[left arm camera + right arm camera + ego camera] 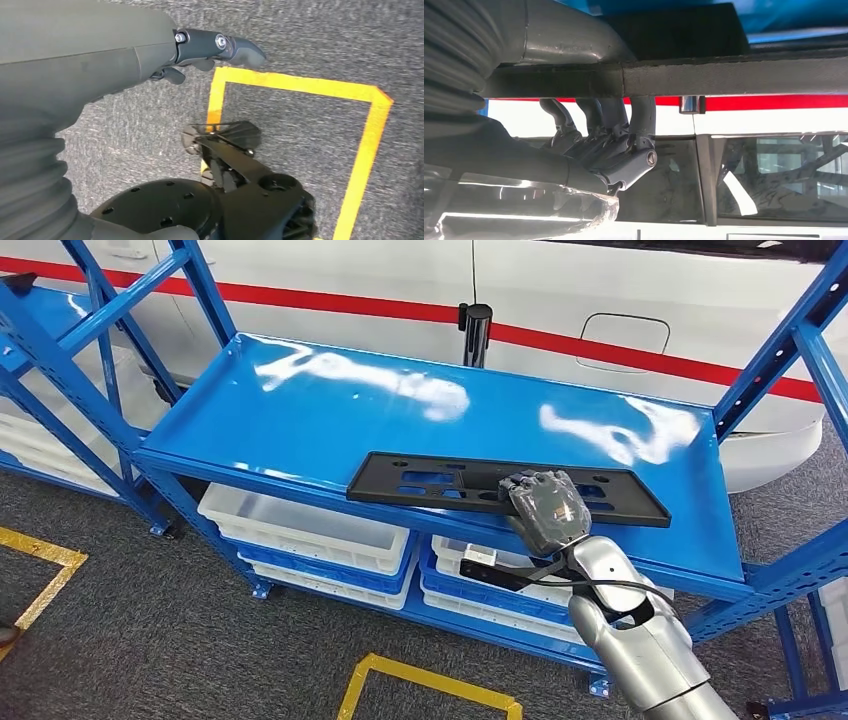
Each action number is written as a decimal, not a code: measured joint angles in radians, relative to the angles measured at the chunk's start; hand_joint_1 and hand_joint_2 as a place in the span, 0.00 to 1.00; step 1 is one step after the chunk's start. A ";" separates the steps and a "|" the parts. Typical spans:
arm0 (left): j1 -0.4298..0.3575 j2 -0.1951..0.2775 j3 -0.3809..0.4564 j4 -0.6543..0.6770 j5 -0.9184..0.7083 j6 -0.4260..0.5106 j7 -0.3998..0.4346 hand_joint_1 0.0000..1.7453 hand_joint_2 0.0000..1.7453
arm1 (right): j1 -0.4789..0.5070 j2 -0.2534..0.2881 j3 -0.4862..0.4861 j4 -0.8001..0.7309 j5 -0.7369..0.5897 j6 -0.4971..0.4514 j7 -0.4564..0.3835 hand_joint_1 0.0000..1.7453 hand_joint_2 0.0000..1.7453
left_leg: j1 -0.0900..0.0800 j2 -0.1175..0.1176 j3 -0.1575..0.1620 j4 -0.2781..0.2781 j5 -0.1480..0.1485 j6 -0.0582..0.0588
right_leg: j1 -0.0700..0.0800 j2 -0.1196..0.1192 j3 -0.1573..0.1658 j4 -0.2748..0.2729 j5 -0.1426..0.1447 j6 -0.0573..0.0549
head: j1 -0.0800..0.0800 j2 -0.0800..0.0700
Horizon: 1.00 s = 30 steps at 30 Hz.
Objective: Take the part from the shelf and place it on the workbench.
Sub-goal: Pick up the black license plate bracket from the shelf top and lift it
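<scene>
A long flat black part (430,480) with several cut-outs lies along the front of the blue shelf (300,410). My right hand (545,508) reaches up from below and grips the part's front edge right of its middle. In the right wrist view the part (724,77) runs as a dark bar, with the thumb on one face and the fingers (599,117) curled over the other. My left hand (100,60) hangs over the grey carpet, fingers extended, holding nothing.
White and blue bins (310,530) are stacked on the level under the shelf. Blue uprights (790,350) frame the shelf on both sides. A white vehicle stands behind a red barrier belt. Yellow tape (430,680) marks the floor.
</scene>
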 joint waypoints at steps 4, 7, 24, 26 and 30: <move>-0.007 0.000 -0.001 0.000 0.000 0.000 0.000 0.00 1.00 | -0.003 -0.001 -0.006 -0.006 -0.002 0.005 0.000 0.87 1.00 | 0.000 -0.003 0.170 -0.238 0.041 0.008 | -0.001 -0.001 -0.029 0.008 0.027 0.023 | 0.001 0.000; -0.008 0.002 -0.001 0.000 0.000 -0.001 0.001 0.00 1.00 | -0.007 0.000 -0.008 -0.012 -0.003 0.006 0.000 0.87 1.00 | -0.011 -0.004 0.176 -0.272 0.047 0.032 | -0.002 -0.003 -0.033 0.002 0.047 0.047 | 0.001 0.000; -0.007 0.005 -0.003 0.001 0.000 -0.007 0.003 0.00 1.00 | 0.005 -0.007 -0.008 -0.019 0.005 0.012 0.004 0.87 1.00 | -0.024 0.001 -0.003 -0.257 0.190 0.031 | 0.010 0.002 0.123 -0.033 -0.092 0.007 | 0.005 0.000; -0.004 0.006 -0.005 0.001 -0.003 -0.008 0.003 0.00 1.00 | 0.006 -0.007 -0.010 -0.021 0.006 0.016 0.007 0.87 1.00 | -0.016 -0.001 -0.031 -0.163 0.091 0.018 | 0.006 -0.001 0.107 -0.032 -0.069 -0.010 | 0.002 0.000; -0.004 0.006 -0.007 0.001 -0.006 -0.009 0.002 0.00 1.00 | 0.017 -0.012 -0.015 -0.024 0.005 0.016 0.009 0.87 1.00 | -0.003 0.000 -0.041 0.022 0.014 0.001 | 0.009 -0.002 0.051 -0.021 -0.029 -0.008 | -0.001 0.000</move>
